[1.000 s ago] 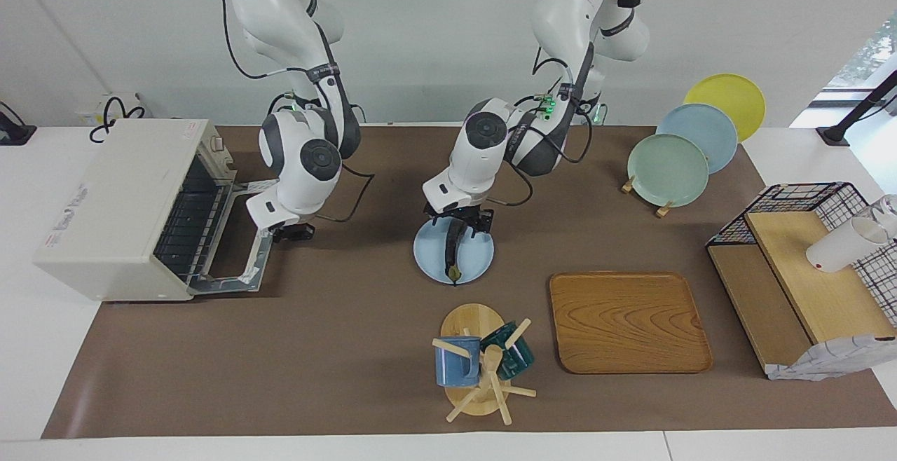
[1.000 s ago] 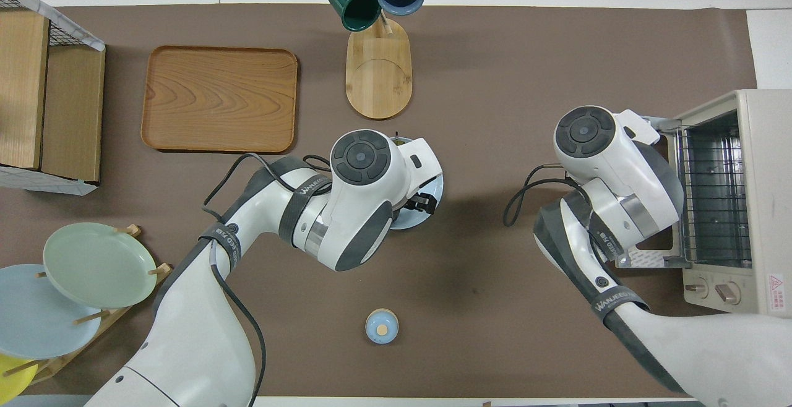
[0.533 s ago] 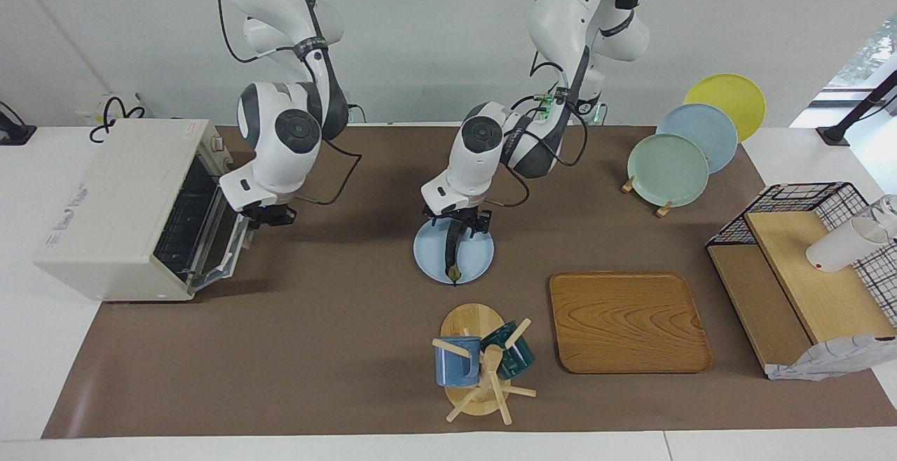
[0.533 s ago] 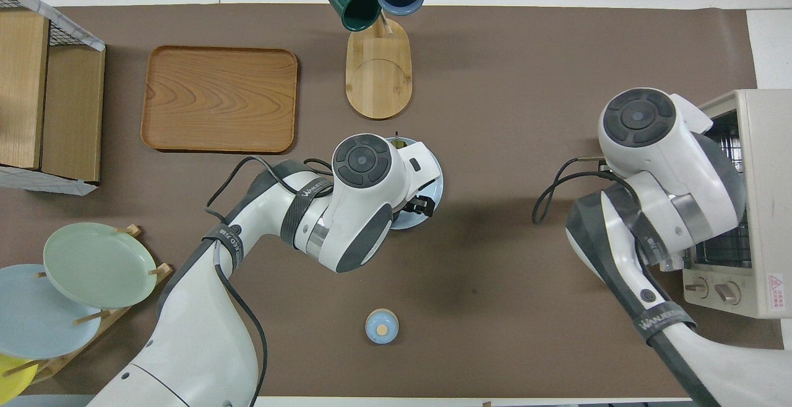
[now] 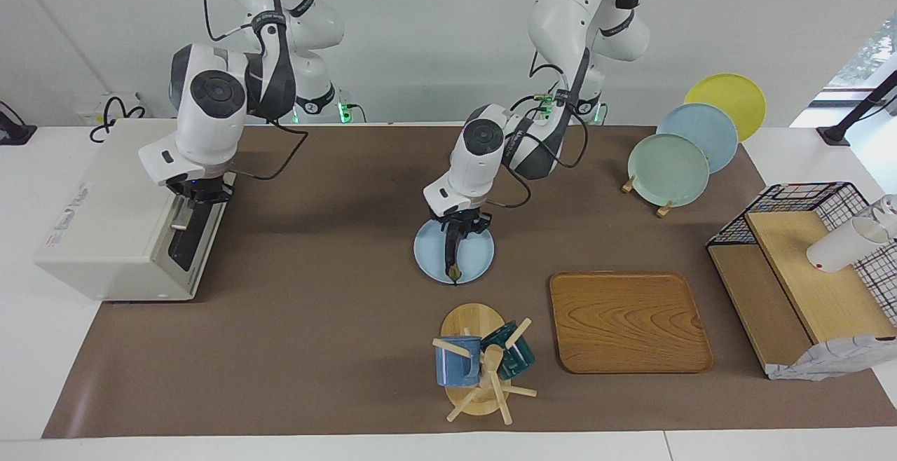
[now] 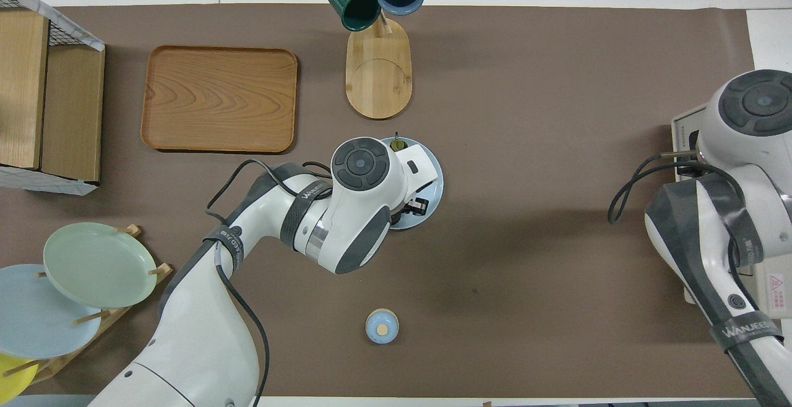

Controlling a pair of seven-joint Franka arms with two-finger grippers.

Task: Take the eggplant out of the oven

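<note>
Oven (image 5: 119, 230) door now up and shut, was flat open a second ago; right gripper (image 5: 200, 193) sits at the door's top edge, can't tell its fingers. Eggplant (image 5: 452, 251) lies on the light blue plate (image 5: 476, 261) mid-table (out of the oven already); left gripper (image 5: 459, 226) closing on its end nearer the robots. Lifting it still looks left

1. The left arm (image 6: 346, 209) reaches over a pale blue plate (image 6: 433, 175) mid-table.
2. An eggplant's stem tip (image 6: 399, 144) peeks out at the plate's edge.
3. A wooden tray (image 6: 219, 99) and mug rack (image 6: 377, 67) lie farther out.
4. The right arm (image 6: 742, 166) covers the oven (image 6: 684, 135).
</note>
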